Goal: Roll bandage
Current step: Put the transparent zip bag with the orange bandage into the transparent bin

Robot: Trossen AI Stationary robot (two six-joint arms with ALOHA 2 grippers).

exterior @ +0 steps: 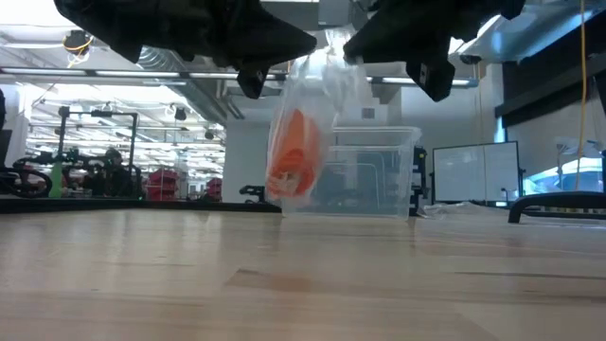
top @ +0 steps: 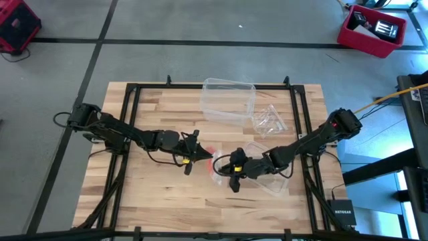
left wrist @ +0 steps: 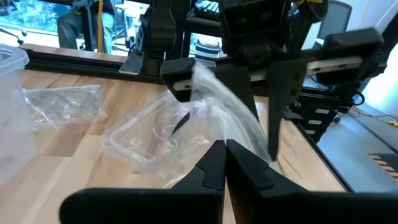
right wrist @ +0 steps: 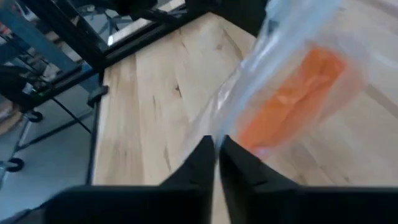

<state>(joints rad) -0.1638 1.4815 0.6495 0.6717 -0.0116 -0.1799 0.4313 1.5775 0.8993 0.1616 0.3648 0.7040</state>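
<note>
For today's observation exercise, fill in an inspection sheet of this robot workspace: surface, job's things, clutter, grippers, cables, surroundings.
Surface: wooden table, bare in front.
Job's things: orange bandage inside a clear plastic bag, hanging above the table.
Clutter: clear plastic box; crinkled empty bag; clear tray.
Grippers: left gripper and right gripper both shut on the bag, from opposite sides.
Cables: yellow cable at the right edge.
Surroundings: red bin on the floor; network box.

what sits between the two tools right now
A clear plastic bag hangs between the left tool and the right tool, with the orange bandage inside it, lifted off the table; the low view shows it best.
</note>
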